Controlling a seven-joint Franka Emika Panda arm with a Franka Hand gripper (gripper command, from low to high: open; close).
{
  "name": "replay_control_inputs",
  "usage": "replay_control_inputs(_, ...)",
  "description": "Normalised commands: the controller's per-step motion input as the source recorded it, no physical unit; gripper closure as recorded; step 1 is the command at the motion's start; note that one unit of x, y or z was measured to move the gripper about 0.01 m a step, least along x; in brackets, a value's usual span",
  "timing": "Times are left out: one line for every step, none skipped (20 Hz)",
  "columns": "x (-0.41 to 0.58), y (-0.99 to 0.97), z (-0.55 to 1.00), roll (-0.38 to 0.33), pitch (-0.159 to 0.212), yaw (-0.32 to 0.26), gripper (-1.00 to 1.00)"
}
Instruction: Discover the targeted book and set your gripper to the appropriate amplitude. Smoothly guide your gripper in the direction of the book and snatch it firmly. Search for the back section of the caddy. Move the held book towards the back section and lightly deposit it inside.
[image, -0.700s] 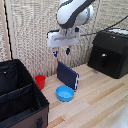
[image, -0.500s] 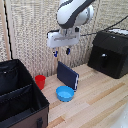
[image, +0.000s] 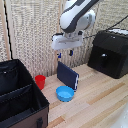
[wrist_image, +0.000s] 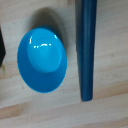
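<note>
Dark navy-blue thin rectangular hardcover book stands upright on edge on the pale wooden surface, just behind the round blue bowl and near a small red cup. White boxy end effector with short blue-tipped fingers hangs above the book, fingers apart, gripping nothing. Large black fabric-sided rectangular caddy with inner divider sits at the exterior view's left, black boxy appliance at its right.

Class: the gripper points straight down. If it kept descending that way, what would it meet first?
Probably the book's top edge, which stands directly under the gripper; the blue bowl sits beside that line. Depth is uncertain.
</note>
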Motion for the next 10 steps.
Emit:
replay_control_inputs(0.217,-0.19,-0.28,0.000,0.004,0.046,-1.00)
replay_control_inputs(0.234,-0.23,-0.28,0.000,0.003,0.053,-1.00)
replay_control_inputs(0.269,-0.23,-0.28,0.000,0.015,0.053,-1.00)
replay_control_inputs(0.289,-0.24,-0.29,0.000,0.015,0.058,-1.00)
replay_control_inputs(0.303,-0.24,-0.29,0.000,0.016,0.068,-1.00)
replay_control_inputs(0.320,-0.24,-0.29,0.000,0.023,0.069,-1.00)
replay_control_inputs(0.351,-0.23,-0.26,0.000,0.040,0.078,-1.00)
replay_control_inputs(0.354,-0.22,-0.24,0.000,0.055,0.093,-1.00)
replay_control_inputs(0.337,-0.24,-0.23,0.000,0.078,0.114,-1.00)
replay_control_inputs(0.320,-0.23,-0.23,0.000,0.094,0.117,-1.00)
